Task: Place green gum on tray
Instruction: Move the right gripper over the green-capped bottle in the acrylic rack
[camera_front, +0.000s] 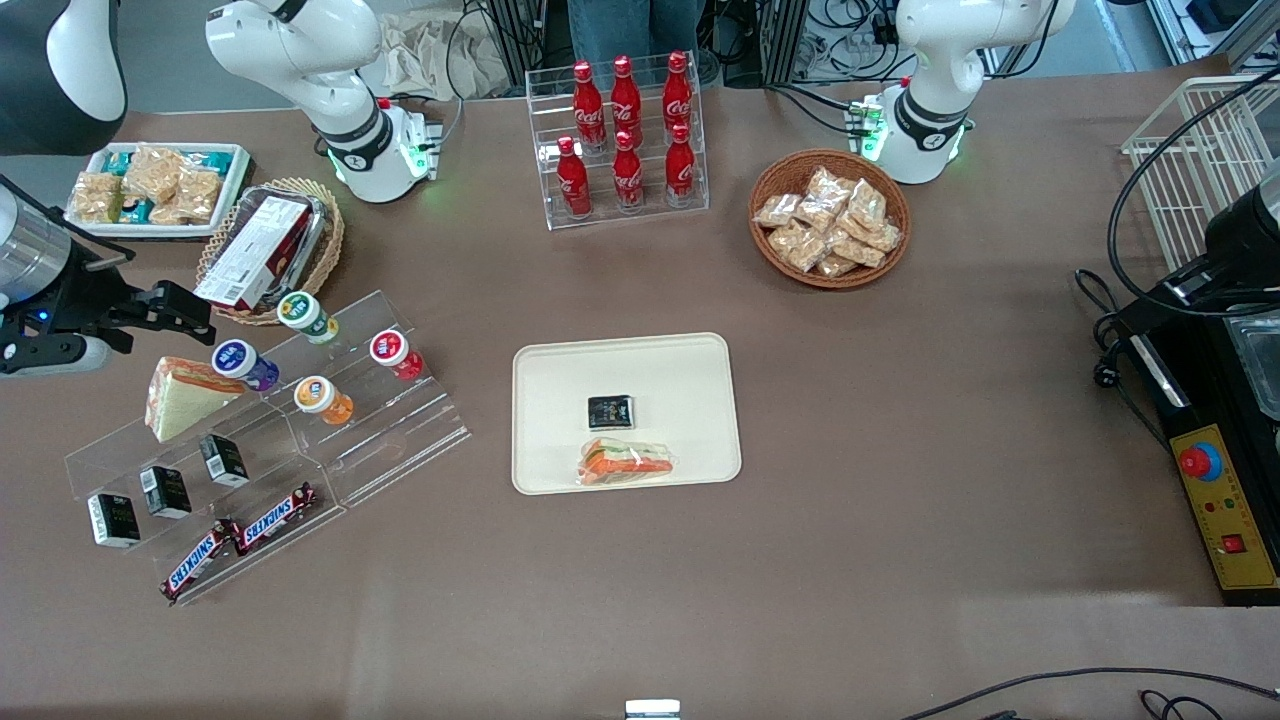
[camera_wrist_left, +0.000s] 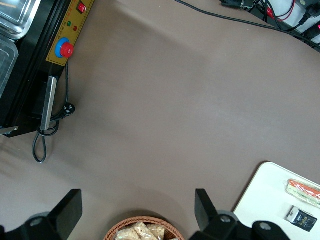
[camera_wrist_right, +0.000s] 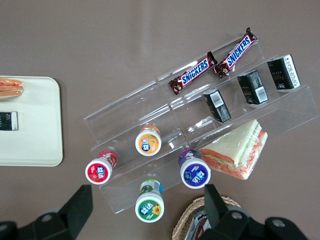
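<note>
The green gum (camera_front: 305, 317) stands on the top step of a clear acrylic stepped stand (camera_front: 400, 440), at its end farthest from the front camera. Its white lid with the green and orange label faces up in the right wrist view (camera_wrist_right: 149, 206). My right gripper (camera_front: 186, 312) is open and empty, held high above the table at the working arm's end. In the right wrist view the gripper (camera_wrist_right: 148, 212) has the gum between its spread fingers, well below them. The cream tray (camera_front: 680, 380) lies at the table's middle, and shows in the right wrist view (camera_wrist_right: 30, 142).
Purple-lidded (camera_front: 237, 358), orange-lidded (camera_front: 315, 393) and red-lidded (camera_front: 390, 349) bottles share the stand with a sandwich (camera_front: 180, 395), black boxes and Snickers bars. A wicker basket with a box (camera_front: 268, 250) sits close beside the gum. The tray holds a black packet (camera_front: 610, 411) and a wrapped sandwich (camera_front: 625, 463).
</note>
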